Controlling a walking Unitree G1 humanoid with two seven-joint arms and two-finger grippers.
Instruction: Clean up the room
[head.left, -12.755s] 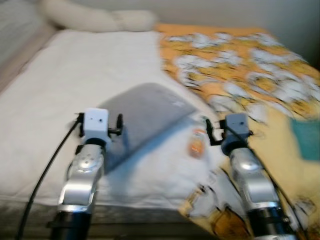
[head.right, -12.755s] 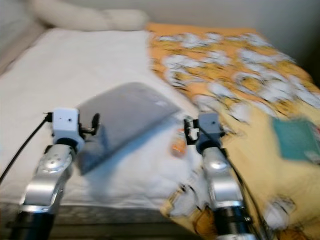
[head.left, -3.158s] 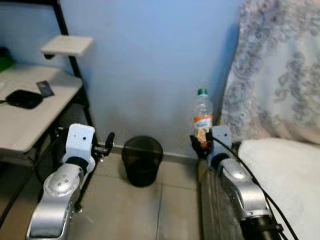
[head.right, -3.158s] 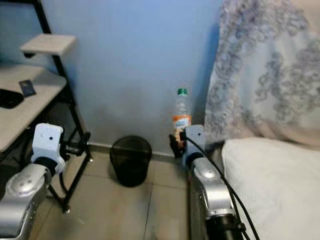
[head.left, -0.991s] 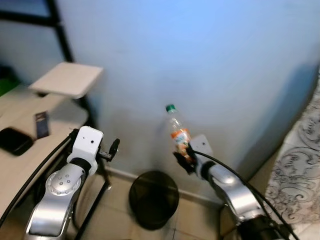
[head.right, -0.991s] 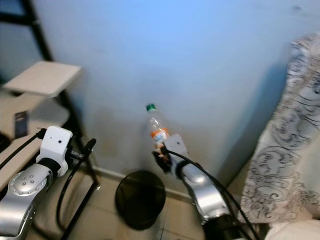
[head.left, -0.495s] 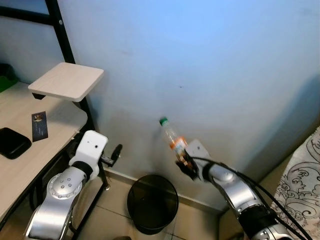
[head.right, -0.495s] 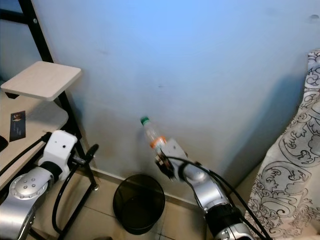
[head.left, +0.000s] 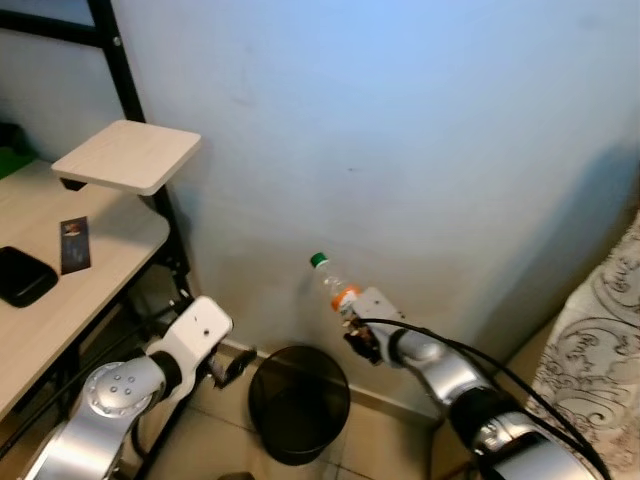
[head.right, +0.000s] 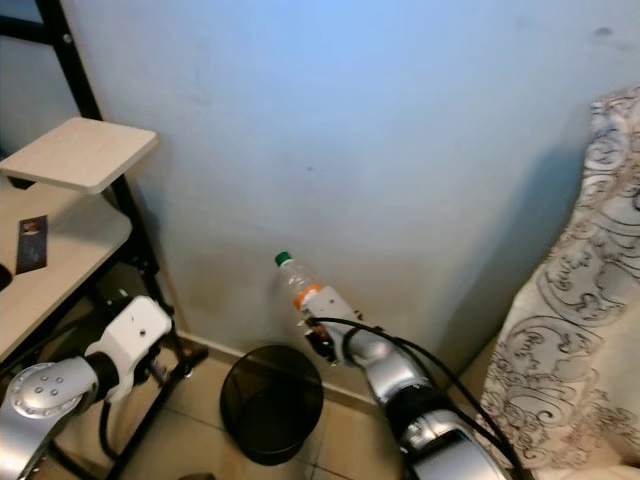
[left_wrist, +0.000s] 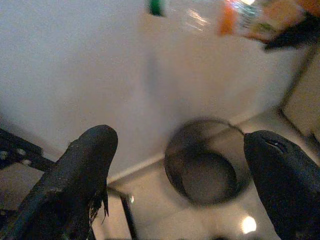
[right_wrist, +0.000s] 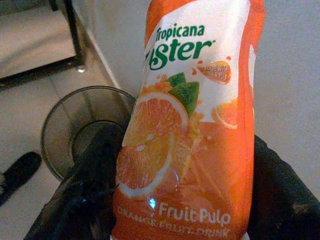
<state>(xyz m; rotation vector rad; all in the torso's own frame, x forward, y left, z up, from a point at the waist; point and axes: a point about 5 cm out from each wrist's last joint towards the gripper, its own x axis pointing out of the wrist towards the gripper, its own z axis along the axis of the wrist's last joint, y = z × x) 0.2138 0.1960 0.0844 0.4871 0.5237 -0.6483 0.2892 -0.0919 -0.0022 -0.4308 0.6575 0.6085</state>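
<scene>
My right gripper (head.left: 358, 335) is shut on a clear plastic drink bottle (head.left: 333, 285) with a green cap and an orange label. The bottle tilts to the left, held in the air above and a little right of a black mesh waste bin (head.left: 298, 402) standing on the floor against the blue wall. Up close in the right wrist view, the bottle's orange label (right_wrist: 187, 120) sits between the black fingers (right_wrist: 90, 190), with the bin (right_wrist: 82, 127) below. My left gripper (left_wrist: 180, 165) is open and holds nothing, low beside the bin (left_wrist: 207, 170).
A light wooden desk (head.left: 70, 290) with a black metal frame (head.left: 145, 130) stands at the left, carrying a black device (head.left: 20, 275) and a small card (head.left: 72, 243). A patterned cloth covers a piece of furniture at the right. Tiled floor (head.right: 340, 450) surrounds the bin.
The right gripper has lowered the bottle and tilted it further over the bin. The left arm has dropped lower, toward the floor beside the bin. The camera has shifted slightly.
</scene>
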